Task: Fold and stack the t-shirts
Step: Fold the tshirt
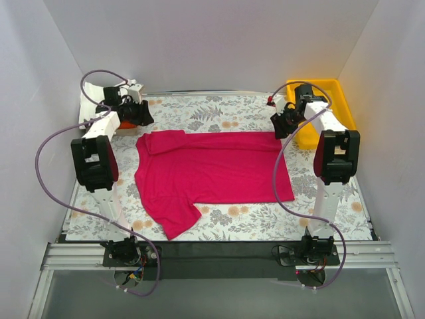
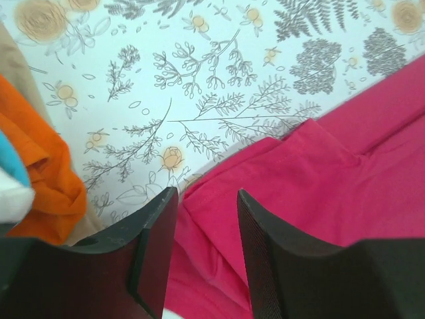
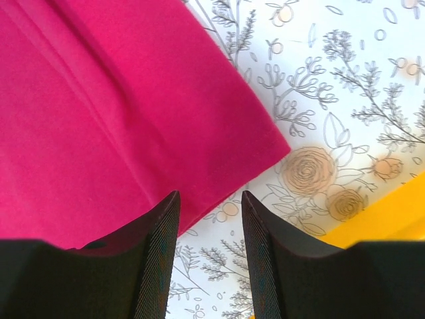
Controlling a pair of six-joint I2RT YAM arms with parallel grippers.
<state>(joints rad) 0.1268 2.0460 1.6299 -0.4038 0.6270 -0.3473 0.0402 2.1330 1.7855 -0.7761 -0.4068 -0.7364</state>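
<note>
The flowered table (image 1: pixel 219 113) carries the magenta t-shirt (image 1: pixel 212 169), spread flat at centre. The yellow tray (image 1: pixel 340 100) at far right is partly behind the right arm. The folded orange t-shirt (image 2: pixel 46 179) at far left is cut off by the frame. Left jaws and right jaws stand part-open, empty, over the magenta shirt's far corners.

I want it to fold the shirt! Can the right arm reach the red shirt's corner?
Probably yes. The right gripper hangs open right beside the magenta-red t-shirt at its corner, and nothing lies between them.
</note>
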